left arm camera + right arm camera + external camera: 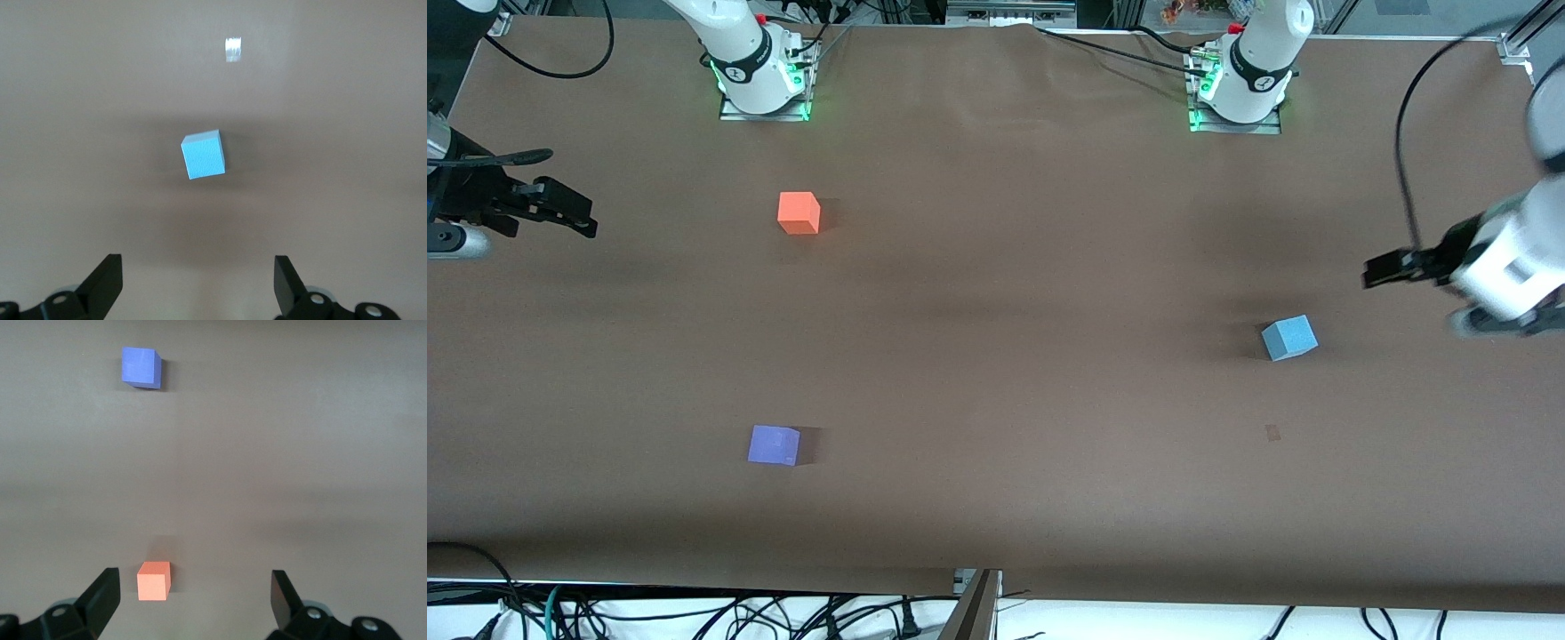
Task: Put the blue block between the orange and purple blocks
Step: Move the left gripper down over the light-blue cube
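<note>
From the front view, the blue block [1288, 338] sits on the brown table [1005, 356] toward the left arm's end, well apart from the other two. The orange block [799, 213] and the purple block [774, 444] lie toward the right arm's end, the purple one nearer the front camera, with bare table between them. The left hand [1383, 269] hangs in the air near the blue block; the right hand [574, 213] waits at its own end of the table.

In the left wrist view, the left hand [199, 283] is spread wide and empty, with the blue block [203, 155] ahead, turned slightly askew to the fingers. It looks like a light, matte cube, probably easy to pinch across two opposite flat sides once the wrist lines up.

In the right wrist view, the right hand [195, 600] is also spread, holding nothing, above the orange block [153, 581], with the purple block [141, 367] farther off.
</note>
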